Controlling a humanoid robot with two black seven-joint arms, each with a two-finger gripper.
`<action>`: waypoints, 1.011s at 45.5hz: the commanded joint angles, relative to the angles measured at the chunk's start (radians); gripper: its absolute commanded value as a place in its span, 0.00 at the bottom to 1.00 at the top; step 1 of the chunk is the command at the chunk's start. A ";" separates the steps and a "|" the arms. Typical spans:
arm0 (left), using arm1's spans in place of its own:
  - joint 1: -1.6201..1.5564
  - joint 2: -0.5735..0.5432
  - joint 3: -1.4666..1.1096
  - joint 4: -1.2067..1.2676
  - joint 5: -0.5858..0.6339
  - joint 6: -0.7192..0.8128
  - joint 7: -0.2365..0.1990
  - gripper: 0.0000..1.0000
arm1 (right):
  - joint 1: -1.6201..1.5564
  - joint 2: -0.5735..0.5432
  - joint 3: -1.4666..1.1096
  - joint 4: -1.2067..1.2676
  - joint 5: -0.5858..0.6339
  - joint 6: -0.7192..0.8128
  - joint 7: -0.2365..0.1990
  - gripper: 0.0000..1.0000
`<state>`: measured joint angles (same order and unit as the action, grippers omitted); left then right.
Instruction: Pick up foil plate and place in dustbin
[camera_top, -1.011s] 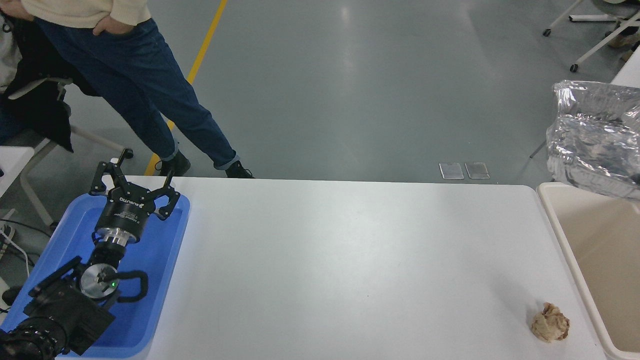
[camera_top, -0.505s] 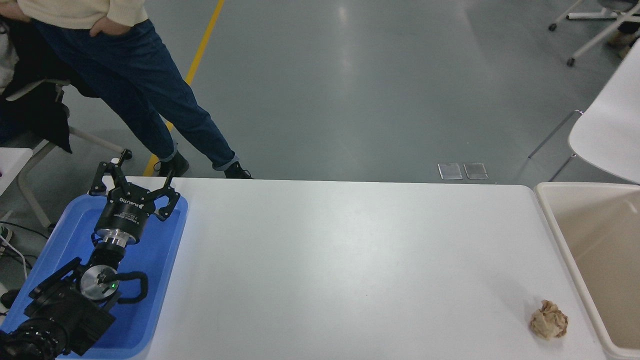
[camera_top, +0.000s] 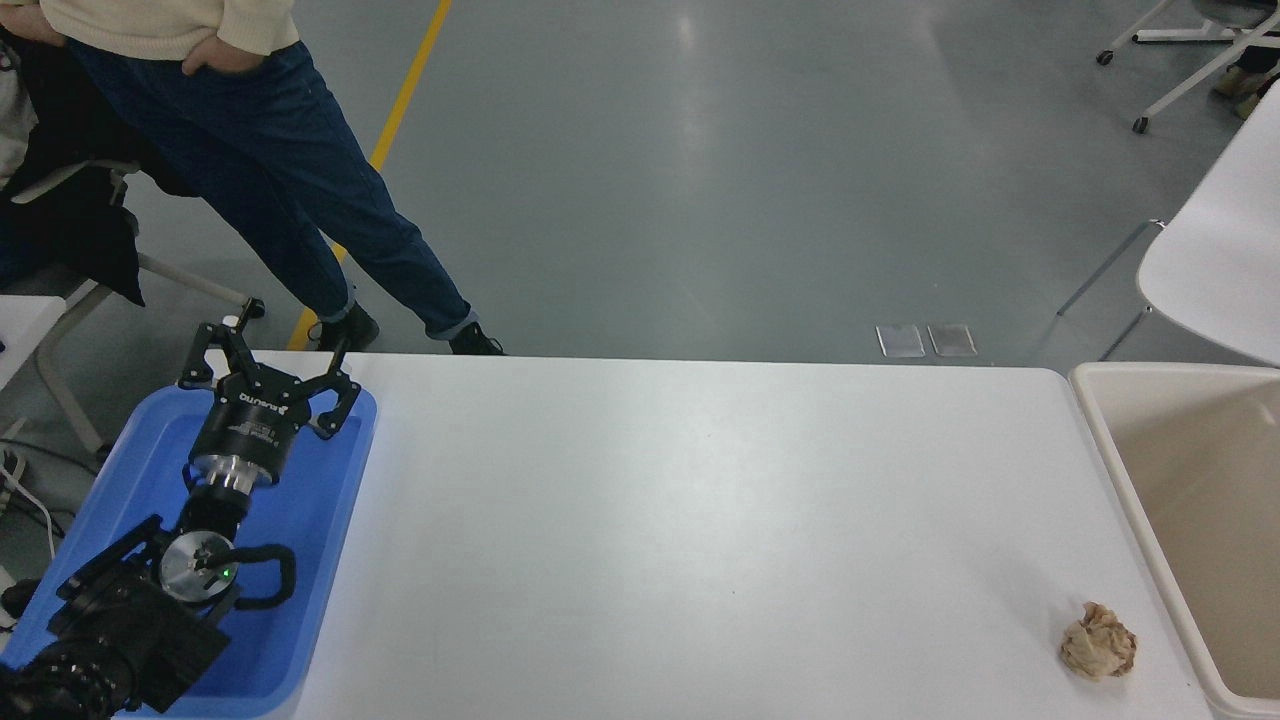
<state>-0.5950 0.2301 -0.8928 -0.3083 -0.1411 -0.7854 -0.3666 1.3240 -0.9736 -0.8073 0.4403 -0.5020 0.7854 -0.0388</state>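
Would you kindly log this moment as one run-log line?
foil plate: not visible | dustbin: right of table, visible part bare | left gripper: jaws open over blue tray | right arm: out of view

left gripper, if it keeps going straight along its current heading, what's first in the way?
The left gripper points away from the camera over the far rim of the blue tray. Straight on lies the white table edge, then open floor; the person's shoes look closest beyond, though depth is unclear.
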 joint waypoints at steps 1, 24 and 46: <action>0.000 0.000 0.000 0.000 0.000 0.000 0.000 1.00 | -0.408 0.256 0.269 -0.451 0.006 0.000 0.000 0.00; 0.000 0.000 0.000 0.000 0.000 0.000 0.000 1.00 | -0.624 0.340 0.289 -0.468 0.129 -0.417 0.000 0.00; 0.000 0.000 0.000 0.000 0.000 0.000 0.000 1.00 | -0.690 0.441 0.292 -0.468 0.132 -0.741 -0.003 0.00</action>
<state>-0.5952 0.2301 -0.8928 -0.3083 -0.1411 -0.7854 -0.3666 0.6683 -0.5705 -0.5221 -0.0240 -0.3754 0.1740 -0.0404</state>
